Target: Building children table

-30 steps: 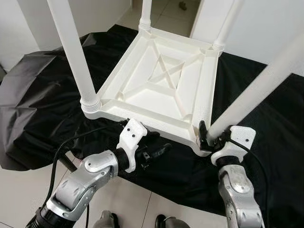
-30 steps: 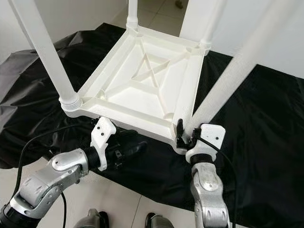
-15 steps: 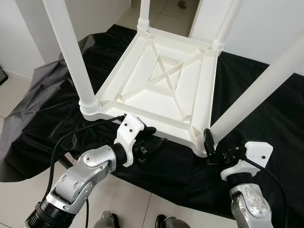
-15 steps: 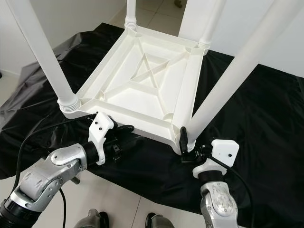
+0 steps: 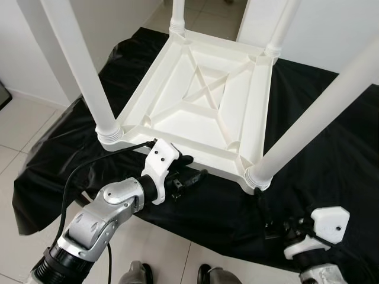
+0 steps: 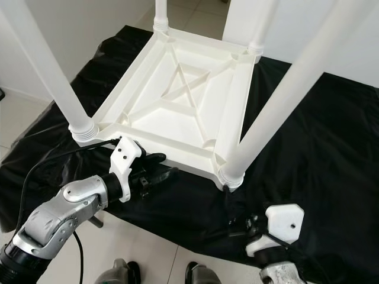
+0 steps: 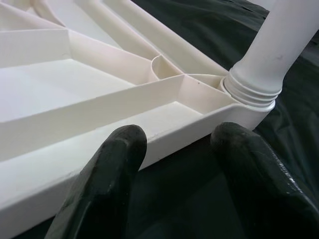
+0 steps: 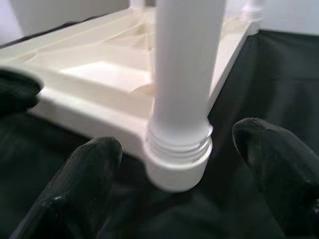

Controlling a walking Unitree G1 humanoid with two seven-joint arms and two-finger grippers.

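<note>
A white plastic children's table (image 5: pixel 195 148) lies upside down on a black cloth, its four legs pointing up. The front right leg (image 5: pixel 314 112) is seated in its corner socket, and the front left leg (image 5: pixel 77 65) stands in its own. My left gripper (image 5: pixel 194 167) is open, low against the table's front rim (image 7: pixel 99 149). My right gripper (image 6: pixel 237 222) is open and hangs low, in front of and below the front right corner. In the right wrist view that leg (image 8: pixel 184 74) stands between the spread fingers (image 8: pixel 84 174), apart from both.
The black cloth (image 5: pixel 331 160) drapes over a low surface and hangs toward the tiled floor (image 5: pixel 23 124). White walls stand at the back. A black cable (image 5: pixel 77 177) loops from my left wrist. My feet (image 5: pixel 136 275) are at the near edge.
My right gripper has let go of the front right leg and drawn back toward me. The left gripper stays at the front rim. The camera has shifted slightly.
</note>
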